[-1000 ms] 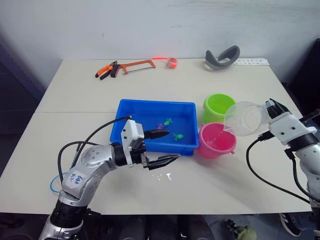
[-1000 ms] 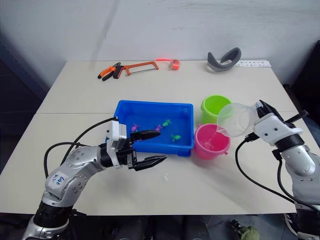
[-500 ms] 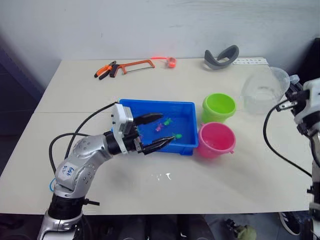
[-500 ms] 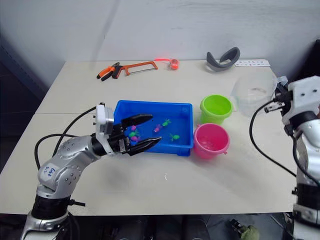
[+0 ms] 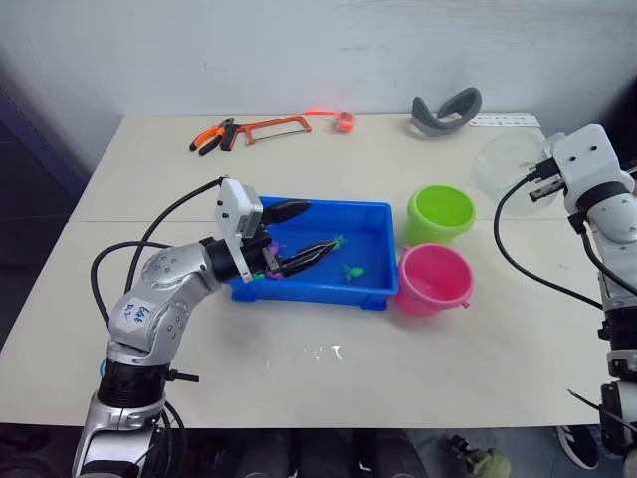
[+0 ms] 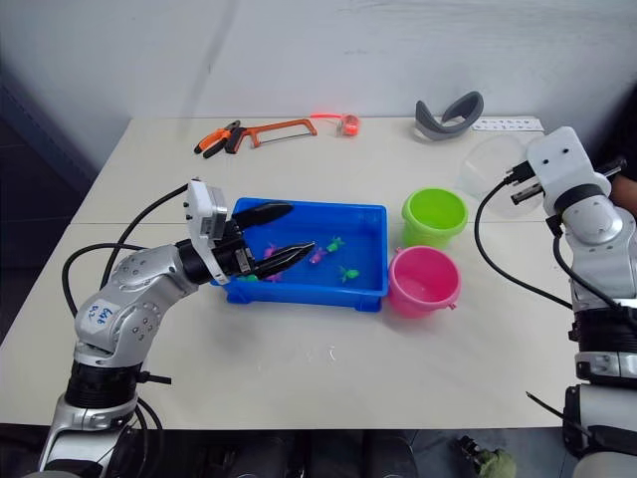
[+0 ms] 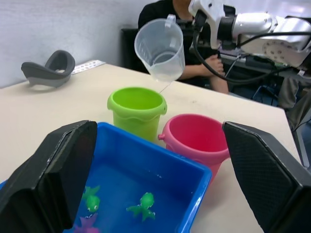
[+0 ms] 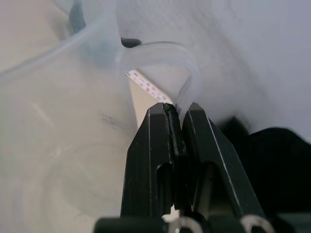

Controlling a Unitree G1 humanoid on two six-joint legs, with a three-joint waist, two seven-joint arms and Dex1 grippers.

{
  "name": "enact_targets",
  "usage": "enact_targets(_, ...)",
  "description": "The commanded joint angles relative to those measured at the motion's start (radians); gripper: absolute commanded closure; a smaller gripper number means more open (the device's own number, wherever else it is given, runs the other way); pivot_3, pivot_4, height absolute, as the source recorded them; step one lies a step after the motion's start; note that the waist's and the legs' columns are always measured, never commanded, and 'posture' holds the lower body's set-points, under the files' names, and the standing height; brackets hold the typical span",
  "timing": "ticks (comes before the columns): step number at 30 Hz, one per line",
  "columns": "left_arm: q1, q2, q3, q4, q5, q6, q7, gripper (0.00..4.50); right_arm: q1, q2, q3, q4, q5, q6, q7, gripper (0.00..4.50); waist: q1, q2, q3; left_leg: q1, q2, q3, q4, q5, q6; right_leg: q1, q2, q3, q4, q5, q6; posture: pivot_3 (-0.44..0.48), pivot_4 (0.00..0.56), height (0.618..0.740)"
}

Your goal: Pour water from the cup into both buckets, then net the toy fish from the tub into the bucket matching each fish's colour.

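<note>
My right gripper (image 8: 177,114) is shut on the handle of the clear cup (image 5: 503,164), held up above the table behind and right of the lime green bucket (image 5: 440,211). The pink bucket (image 5: 433,279) stands just in front of the green one, beside the blue tub (image 5: 328,204). Tiny toy fish lie in the tub, among them a green one (image 7: 143,204) and a magenta one (image 6: 317,256). My left gripper (image 5: 320,226) hangs open over the tub's left half with nothing between its fingers (image 7: 53,170).
A hacksaw (image 5: 274,126), orange-handled pliers (image 5: 209,139) and an orange roll (image 5: 344,121) lie at the table's back edge, with a grey curved band (image 5: 446,108) and a white strip (image 5: 503,120) at the back right. Water drops (image 5: 323,351) mark the table in front of the tub. A person (image 7: 165,9) sits beyond the table.
The right arm has lifted the cup away from the pink bucket, turned it upright and carried it back and to the right. My left gripper moved from the tub's front edge to over the tub.
</note>
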Motion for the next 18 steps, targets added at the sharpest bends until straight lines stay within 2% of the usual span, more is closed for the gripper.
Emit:
enact_targets(1, -0.030, 0.011, 0.004, 0.001, 0.014, -0.024, -0.014, 0.00, -0.035, -0.032, 0.023, 0.007, -0.073, -0.114, -0.030, 4.48, 0.000, 0.000, 0.000, 0.000, 0.000, 0.000, 0.000, 0.000, 0.000, 0.000, 0.000, 0.000, 0.000, 0.000, 0.000, 0.000, 0.150, 0.740)
enact_targets(18, -0.001, -0.016, -0.007, -0.027, 0.022, -0.026, -0.003, 0.00, -0.080, -0.095, 0.159, 0.066, -0.434, -0.364, -0.267, 4.48, -0.001, 0.000, 0.000, -0.001, 0.000, 0.001, 0.000, 0.001, -0.001, -0.002, 0.000, 0.001, 0.001, 0.000, 0.000, 0.000, 0.150, 0.740)
